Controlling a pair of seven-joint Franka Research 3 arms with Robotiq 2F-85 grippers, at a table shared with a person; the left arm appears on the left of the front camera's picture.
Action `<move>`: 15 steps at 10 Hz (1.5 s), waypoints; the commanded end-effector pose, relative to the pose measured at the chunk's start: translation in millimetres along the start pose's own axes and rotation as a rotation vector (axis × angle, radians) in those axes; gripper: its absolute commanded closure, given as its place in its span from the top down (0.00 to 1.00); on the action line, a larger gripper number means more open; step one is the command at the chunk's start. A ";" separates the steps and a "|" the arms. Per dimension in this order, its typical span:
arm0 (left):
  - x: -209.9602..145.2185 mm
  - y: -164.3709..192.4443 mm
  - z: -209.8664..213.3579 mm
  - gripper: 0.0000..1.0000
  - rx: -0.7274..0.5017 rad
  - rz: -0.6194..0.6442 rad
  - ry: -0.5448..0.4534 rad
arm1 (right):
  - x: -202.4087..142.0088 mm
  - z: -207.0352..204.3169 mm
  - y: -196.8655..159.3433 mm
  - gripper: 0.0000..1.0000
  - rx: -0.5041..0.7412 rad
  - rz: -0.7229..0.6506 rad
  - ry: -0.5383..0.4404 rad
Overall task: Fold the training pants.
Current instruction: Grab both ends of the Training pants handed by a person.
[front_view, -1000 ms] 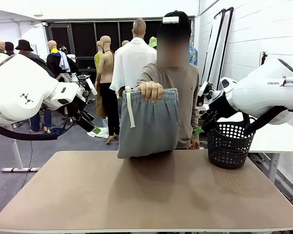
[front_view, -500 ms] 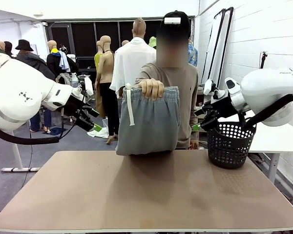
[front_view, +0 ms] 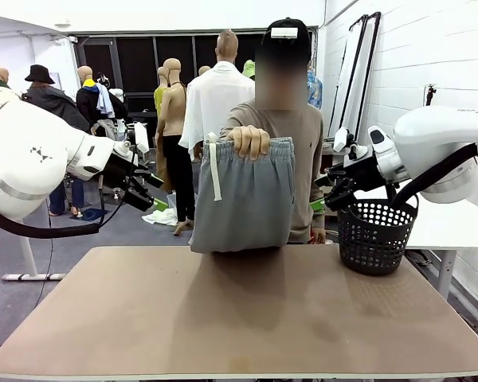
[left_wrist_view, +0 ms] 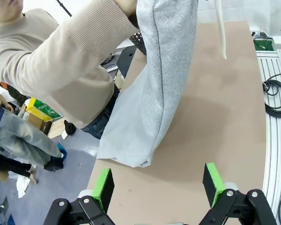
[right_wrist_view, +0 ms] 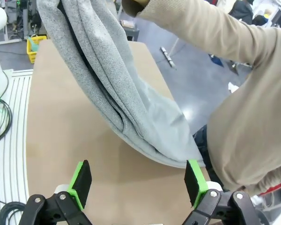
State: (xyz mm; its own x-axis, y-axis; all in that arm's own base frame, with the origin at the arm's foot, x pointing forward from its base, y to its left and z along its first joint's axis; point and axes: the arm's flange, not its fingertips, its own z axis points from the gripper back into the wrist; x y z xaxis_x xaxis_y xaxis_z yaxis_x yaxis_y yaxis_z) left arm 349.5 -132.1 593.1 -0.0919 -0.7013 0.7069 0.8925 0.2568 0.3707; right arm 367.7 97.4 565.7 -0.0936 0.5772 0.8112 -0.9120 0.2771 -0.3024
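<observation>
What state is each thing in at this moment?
training pants: held up by the waistband in the person's hand, lower end at the table's far edge
drawstring: hanging loose
black basket: upright on the table
left gripper: open, empty
right gripper: open, empty

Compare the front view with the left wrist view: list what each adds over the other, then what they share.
Front view adds: the open right pincer beside the black basket, far right. Left wrist view adds: black cables along the table's edge and a yellow box on the floor. Shared: the training pants hanging from the person's hand at the far edge, the white drawstring, the black basket, and the open left pincer.
</observation>
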 end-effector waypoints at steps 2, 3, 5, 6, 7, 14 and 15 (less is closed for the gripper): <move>0.0 0.0 0.0 1.00 0.000 0.000 0.000 | 0.0 0.0 0.0 1.00 0.000 0.000 0.000; -3.8 7.4 -1.8 1.00 -0.008 -0.030 -0.083 | -0.2 -5.9 -5.6 1.00 0.002 -0.008 -0.033; -16.7 12.8 -13.4 1.00 -0.018 -0.053 -0.162 | -5.8 -17.8 -13.0 1.00 0.036 0.010 -0.098; -18.5 12.2 -18.4 1.00 -0.025 -0.060 -0.193 | -7.2 -18.5 -15.7 1.00 0.040 0.025 -0.135; -20.2 12.0 -23.1 1.00 -0.026 -0.063 -0.223 | -9.3 -20.1 -18.7 1.00 0.067 0.034 -0.181; -31.8 10.5 -48.7 1.00 -0.035 -0.009 -0.295 | -27.1 -40.3 -27.7 1.00 0.135 0.098 -0.323; -29.8 9.2 -47.6 1.00 -0.054 -0.003 -0.246 | -25.3 -38.9 -26.0 1.00 0.133 0.097 -0.305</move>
State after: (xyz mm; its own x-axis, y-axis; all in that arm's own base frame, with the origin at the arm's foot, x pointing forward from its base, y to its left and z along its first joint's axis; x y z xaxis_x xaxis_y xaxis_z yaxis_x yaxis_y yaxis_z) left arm 379.8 -138.6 540.0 -0.1996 -0.4841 0.8520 0.9146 0.2200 0.3393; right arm 407.5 101.1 526.1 -0.2654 0.3383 0.9028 -0.9418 0.1092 -0.3178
